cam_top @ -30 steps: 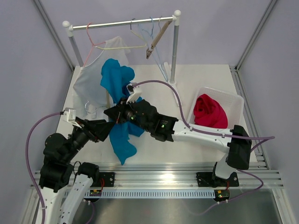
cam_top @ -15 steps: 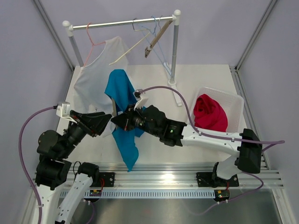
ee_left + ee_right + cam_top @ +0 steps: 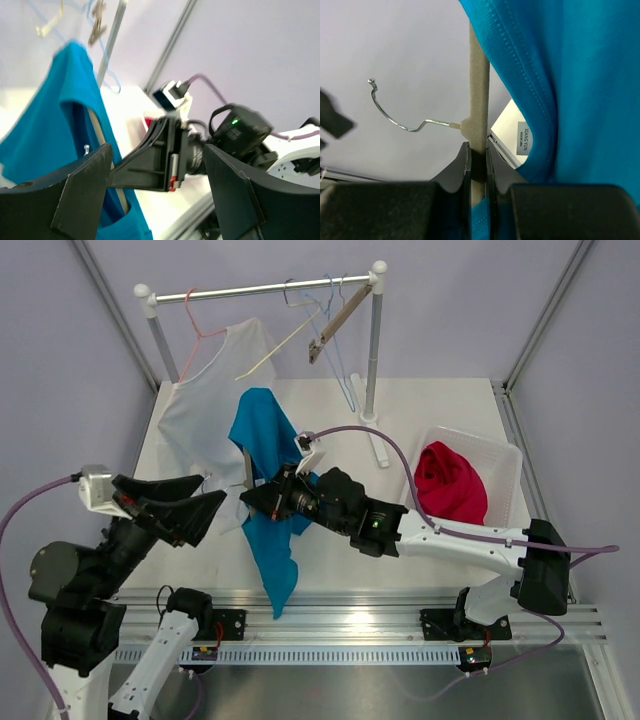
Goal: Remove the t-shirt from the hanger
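Starting at the left, the left gripper (image 3: 190, 512) is seen raised above the white worktop (image 3: 440, 410), its two black, wedge-shaped fingers spread apart with nothing held between them. Just behind it, a thin white garment (image 3: 195, 415) is hung on a pink wire hanger (image 3: 200, 332) from the silver metal rail (image 3: 260, 288), which is carried on two white round-topped posts.

Further right, the bright blue knitted t-shirt (image 3: 265, 440) is draped over a slim beige hanger with a felt-like surface (image 3: 479, 90) and a bent metal hook. It is held off the rail and above the worktop, and its long lower end is trailed toward the near edge. A ribbed, stitched collar and a small grey sewn-in label (image 3: 524, 137) are shown in the right wrist view. The right gripper (image 3: 262, 498) is clamped on the flat stem of that beige hanger just below the hook, with the jaws pressed against both faces.

Near the right end of the rail, several bare hangers (image 3: 330, 325) are hung at a slant: cream, blue wire and wood. At the far right, a crumpled red cloth (image 3: 448, 480) is held in a white rectangular plastic basket (image 3: 505, 460).
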Robot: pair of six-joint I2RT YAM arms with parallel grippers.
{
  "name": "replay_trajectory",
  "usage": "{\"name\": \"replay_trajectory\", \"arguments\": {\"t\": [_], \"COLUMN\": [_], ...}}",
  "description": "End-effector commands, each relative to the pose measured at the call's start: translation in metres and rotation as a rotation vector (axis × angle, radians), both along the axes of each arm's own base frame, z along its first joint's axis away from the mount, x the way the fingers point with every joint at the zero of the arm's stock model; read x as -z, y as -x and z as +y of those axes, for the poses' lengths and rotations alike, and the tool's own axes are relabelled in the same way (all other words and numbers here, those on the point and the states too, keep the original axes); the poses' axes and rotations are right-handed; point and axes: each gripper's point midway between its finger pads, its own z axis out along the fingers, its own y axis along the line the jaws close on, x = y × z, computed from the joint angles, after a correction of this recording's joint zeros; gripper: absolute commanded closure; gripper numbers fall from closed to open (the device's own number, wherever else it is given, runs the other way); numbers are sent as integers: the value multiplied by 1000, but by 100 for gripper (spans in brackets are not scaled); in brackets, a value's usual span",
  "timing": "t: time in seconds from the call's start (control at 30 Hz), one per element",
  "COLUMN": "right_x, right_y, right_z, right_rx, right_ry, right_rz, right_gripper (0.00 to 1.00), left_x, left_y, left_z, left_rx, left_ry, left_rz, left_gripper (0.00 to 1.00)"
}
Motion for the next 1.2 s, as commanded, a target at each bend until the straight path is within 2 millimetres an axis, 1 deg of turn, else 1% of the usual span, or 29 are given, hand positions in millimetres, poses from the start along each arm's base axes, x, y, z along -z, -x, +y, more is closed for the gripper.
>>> {"name": "replay_trajectory", "arguments": {"t": [0.0, 0.03, 0.1, 0.13, 0.23, 0.3, 0.33, 0.4, 0.47, 0.53, 0.6, 0.67, 0.7, 0.73, 0.8, 0.83, 0.93, 0.97, 1.03, 1.07, 1.13, 1.17], "right_x": [-57, -65, -66, -70, -73, -74, -78, -81, -85, -84, -85, -80, -80, -77, -73, -71, -68, -68, -66, -69, -67, -71], "right_y": [10, 12, 12, 13, 17, 17, 19, 22, 25, 29, 34, 36, 38, 38, 39, 38, 37, 37, 37, 41, 42, 43], "right_z": [-14, -19, -23, -26, -30, -32, -33, -34, -32, -27, -23, -17, -15, -12, -9, -7, -3, -2, 1, 2, 6, 7], "right_rx": [-13, -10, -5, -5, -13, -14, -21, -34, -53, -83, -114, -133, -151, -158, -166, -167, -168, -168, -174, -197, -204, -207], "right_ry": [-175, -198, -206, -216, -228, -233, -243, -251, -261, -264, -267, -257, -254, -248, -244, -241, -238, -238, -234, -238, -227, -227], "right_rz": [-43, -52, -56, -62, -65, -64, -67, -68, -67, -59, -57, -47, -46, -40, -31, -26, -15, -13, -8, -12, -16, -23], "right_gripper": [100, 100, 100, 100, 100, 100, 100, 100, 100, 100, 100, 100, 100, 100, 100, 100, 100, 100, 100, 100, 100, 100], "left_x": [-20, -13, 1, 8, 21, 31, 35, 49, 54, 52, 43, 47, 42, 47, 45, 49, 49, 49, 50, 51, 57, 61], "left_y": [10, 10, 9, 12, 13, 10, 8, 2, -6, -12, -14, -20, -23, -27, -29, -31, -33, -33, -35, -37, -41, -43], "left_z": [15, 17, 14, 13, 17, 20, 20, 11, 4, -4, -11, -13, -16, -17, -20, -21, -24, -24, -24, -24, -25, -25], "left_rx": [-79, -87, -75, -63, -85, -110, -109, -70, -37, 0, 43, 47, 58, 60, 75, 80, 95, 96, 90, 86, 86, 82], "left_ry": [-14, -16, -9, -11, -10, -14, -14, -18, -21, -4, 35, 52, 61, 66, 84, 94, 106, 108, 109, 107, 96, 92], "left_rz": [-65, -41, 15, 38, 88, 114, 124, 178, 209, 186, 155, 172, 156, 168, 158, 172, 170, 172, 173, 178, 192, 202], "left_gripper": [23, 24, 26, 27, 28, 28, 27, 24, 22, 21, 21, 24, 25, 26, 29, 30, 34, 38, 41, 41, 43, 44]}}
